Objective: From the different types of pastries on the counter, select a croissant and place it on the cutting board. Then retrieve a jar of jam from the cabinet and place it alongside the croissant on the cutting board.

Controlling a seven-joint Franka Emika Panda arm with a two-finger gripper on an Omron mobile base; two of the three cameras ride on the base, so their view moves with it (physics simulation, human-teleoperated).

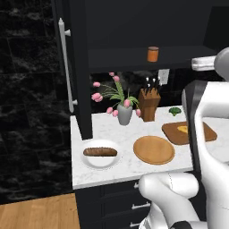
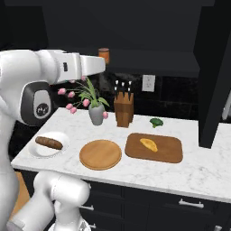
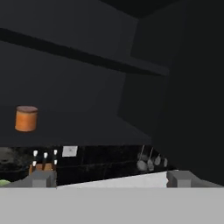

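I see the cabinet (image 1: 80, 67) open above the bench (image 2: 198, 173), with the croissant (image 2: 149, 144) on the cutting board (image 2: 169, 151) near the right end. The jam jar (image 3: 26, 118) sits on the cabinet shelf, and my gripper (image 3: 111, 178) is spread wide and empty, well short of it.

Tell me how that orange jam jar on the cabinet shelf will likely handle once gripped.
The jar of jam looks like a short smooth cylinder, so probably rigid but possibly slippery. Standing upright on the shelf, squat, it seems unlikely to tip; laid sideways it would likely roll.
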